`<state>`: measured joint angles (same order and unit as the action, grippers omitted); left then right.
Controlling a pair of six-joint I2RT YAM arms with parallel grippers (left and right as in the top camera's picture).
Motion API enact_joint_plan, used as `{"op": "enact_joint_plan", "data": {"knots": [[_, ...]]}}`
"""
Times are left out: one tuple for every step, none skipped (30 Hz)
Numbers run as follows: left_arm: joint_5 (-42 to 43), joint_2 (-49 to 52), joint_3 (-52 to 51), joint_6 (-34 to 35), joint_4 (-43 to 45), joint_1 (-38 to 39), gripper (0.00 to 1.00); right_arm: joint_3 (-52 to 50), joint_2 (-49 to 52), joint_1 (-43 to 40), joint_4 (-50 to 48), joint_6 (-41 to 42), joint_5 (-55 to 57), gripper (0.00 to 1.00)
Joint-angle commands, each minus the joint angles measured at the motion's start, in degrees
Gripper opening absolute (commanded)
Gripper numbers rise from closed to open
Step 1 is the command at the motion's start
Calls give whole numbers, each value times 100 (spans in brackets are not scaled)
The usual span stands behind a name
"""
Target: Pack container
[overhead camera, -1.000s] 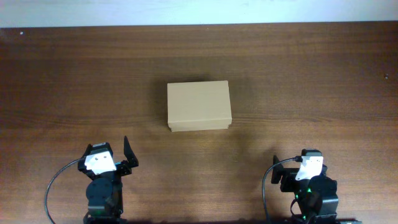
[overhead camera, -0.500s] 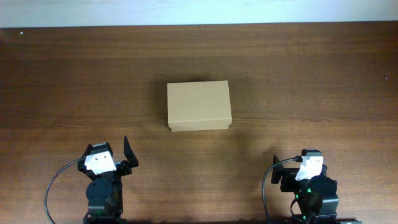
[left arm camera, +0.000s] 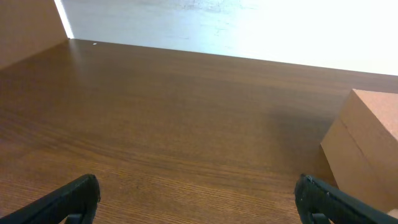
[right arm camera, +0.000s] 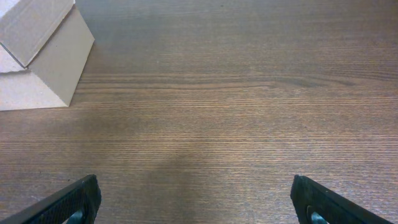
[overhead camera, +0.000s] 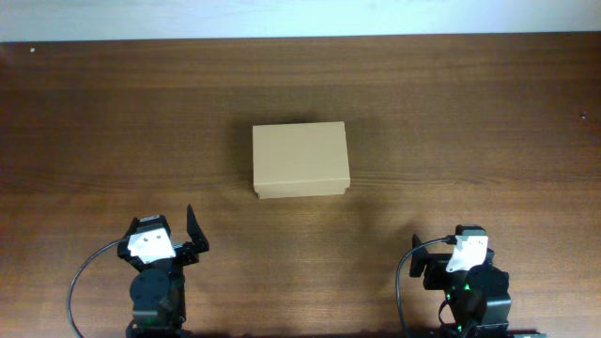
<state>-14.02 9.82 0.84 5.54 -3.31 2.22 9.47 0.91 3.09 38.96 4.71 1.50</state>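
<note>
Overhead: container (overhead camera: 300, 160) sits mid-table (overhead camera: 470, 113), lid shut flat, long side running left-right, nothing on it or against it. Both arms are at the near edge, well apart from the box: left gripper (overhead camera: 161, 235) off its near-left, right gripper (overhead camera: 451, 252) off its near-right, only bare wood btw them and it, so nothing stands in the way. A black cable (overhead camera: 80, 282) loops off the left arm's gripper. A pale strip (overhead camera: 300, 19) runs past the far edge. Left wrist: two dark fingertips (left arm camera: 78, 198) at the bottom corners, spread wide, only wood btw them, so the jaws are open and empty. The box shows partly at the right edge, one corner and a side face. A brown surface (left arm camera: 25, 25) is at top left; can't tell what it is. Right wrist: fingertips (right arm camera: 74, 199) likewise spread wide w/ nothing held. The box is at top left, corner toward the cam, w/ a flap edge line across its top. Only the overhead gives the whole box and both arms.
</note>
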Motion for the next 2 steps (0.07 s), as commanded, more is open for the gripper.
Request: {"op": "enact_joint_plan", "data": {"knots": [[-81,-59,-35,-48,7,-26,100,-42,-66,26,2,24,50,99],[-79,-59,-37,-48,7,-26,100,-42,-66,26,2,24,50,99]]}}
